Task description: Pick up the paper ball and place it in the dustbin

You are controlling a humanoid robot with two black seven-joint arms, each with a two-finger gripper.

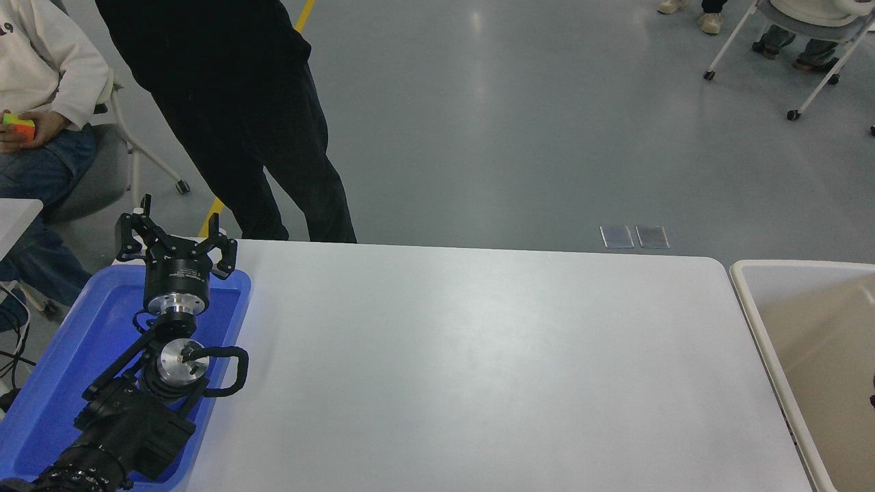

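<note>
The beige dustbin (752,304) stands off the table's right end, cut off by the picture's right edge. No paper ball shows in this view. Of my right arm only a dark sliver (873,391) appears at the right edge, over the dustbin's inside, and its gripper cannot be made out. My left gripper (174,227) is parked open at the lower left, above the far end of the blue tray, with nothing between its fingers.
A shallow blue tray (55,369) lies at the table's left end under my left arm. A person in black (239,116) stands at the far left side, and another sits further left holding a coloured cube (19,128). Wheeled chairs stand at the top right.
</note>
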